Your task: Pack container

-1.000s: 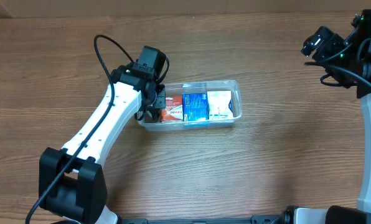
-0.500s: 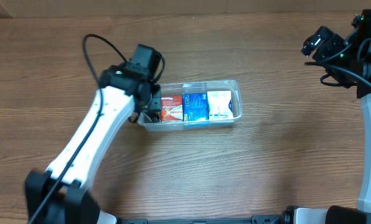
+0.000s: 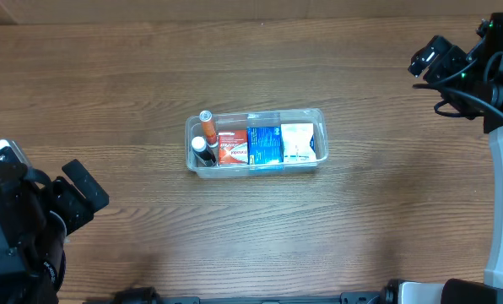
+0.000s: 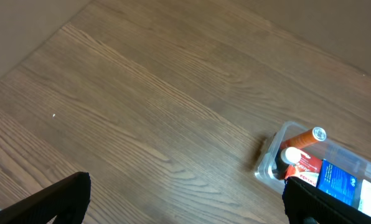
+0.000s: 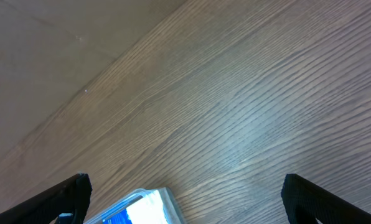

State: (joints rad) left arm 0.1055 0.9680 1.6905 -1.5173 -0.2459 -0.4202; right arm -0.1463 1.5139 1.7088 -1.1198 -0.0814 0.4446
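The container [image 3: 268,112] is located near the centre of the wooden table [image 3: 361,219], with its long side running across the overhead view. It stands flat on the table, and neither arm is in contact with it.

Five items are seen inside the container. At the end nearer the left arm [image 3: 24,228], an orange tube [image 3: 206,123] with a white cap is placed, and a dark bottle [image 3: 201,149] with a white cap is placed just beside it. A red-and-white box [image 3: 232,146] is set next to these, followed by a blue box [image 3: 265,144] and then a white box [image 3: 297,141] at the opposite end. The three boxes are packed side by side, each touching the next.

The left arm is positioned at the lower left corner of the overhead view, well apart from the container. In the left wrist view, the left gripper [image 4: 185,185] is shown spread wide, with one finger at each lower corner of the picture and nothing held between them. The tube end of the container is visible beyond it.

The right arm [image 3: 454,67] is positioned at the upper right corner, also well apart from the container. The right gripper [image 5: 185,182] is likewise shown spread wide and empty, above bare table, with one corner of the container visible at the lower edge of the right wrist view.
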